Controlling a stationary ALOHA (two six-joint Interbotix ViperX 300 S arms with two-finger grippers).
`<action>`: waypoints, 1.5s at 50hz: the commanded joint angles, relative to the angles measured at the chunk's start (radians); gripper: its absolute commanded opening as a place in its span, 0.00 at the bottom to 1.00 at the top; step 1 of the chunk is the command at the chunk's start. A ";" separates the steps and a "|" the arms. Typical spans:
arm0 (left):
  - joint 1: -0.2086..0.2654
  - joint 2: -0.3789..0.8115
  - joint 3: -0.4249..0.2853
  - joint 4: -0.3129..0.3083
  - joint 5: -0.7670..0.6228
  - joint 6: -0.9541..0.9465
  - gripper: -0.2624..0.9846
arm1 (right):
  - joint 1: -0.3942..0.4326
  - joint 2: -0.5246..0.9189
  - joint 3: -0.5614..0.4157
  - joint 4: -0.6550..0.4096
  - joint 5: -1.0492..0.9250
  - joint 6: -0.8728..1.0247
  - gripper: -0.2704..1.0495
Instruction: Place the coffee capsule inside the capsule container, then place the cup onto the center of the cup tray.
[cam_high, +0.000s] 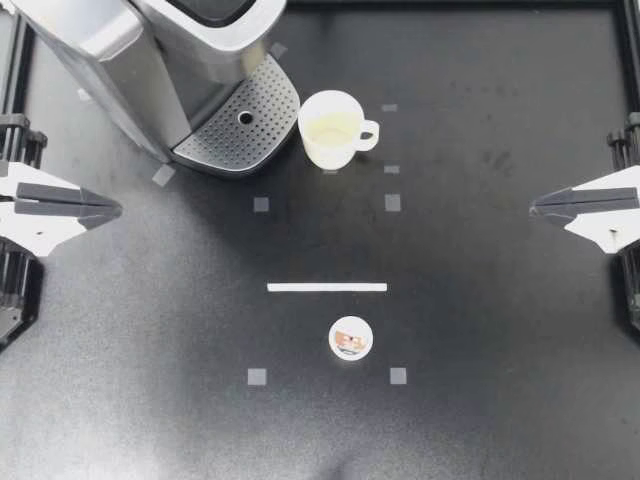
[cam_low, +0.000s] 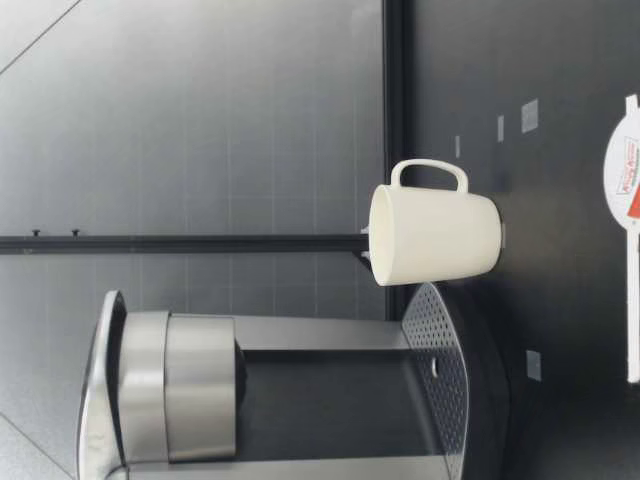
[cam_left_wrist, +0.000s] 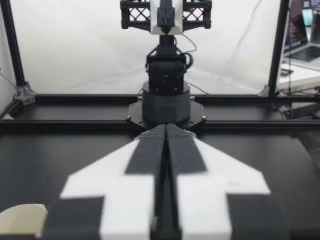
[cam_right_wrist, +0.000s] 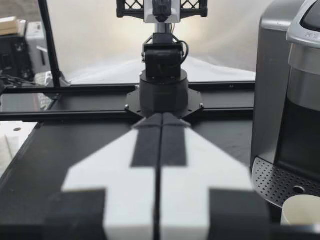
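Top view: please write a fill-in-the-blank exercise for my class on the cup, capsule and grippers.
The cup stands ___ the tray, not on it.
Its handle points toward my ___ arm's side.
The capsule lies with its lid facing ___.
My left gripper and right gripper are both ___, holding nothing.
Missing: beside; right; up; shut.

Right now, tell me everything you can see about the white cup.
The cup is a cream-white mug, smooth like ceramic, with one loop handle turned toward my right arm's side. It stands upright and empty on the black table, close beside the perforated cup tray, not on it. No gripper touches it.
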 joint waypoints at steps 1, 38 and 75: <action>0.020 0.002 -0.003 0.003 -0.009 0.008 0.36 | 0.002 0.005 -0.003 0.000 -0.008 0.003 0.32; 0.021 0.003 -0.018 0.005 -0.015 0.025 0.30 | 0.014 0.463 -0.345 0.029 0.541 0.021 0.19; 0.021 0.003 0.009 0.003 -0.008 0.028 0.30 | 0.101 0.790 -0.443 0.029 0.709 0.012 0.63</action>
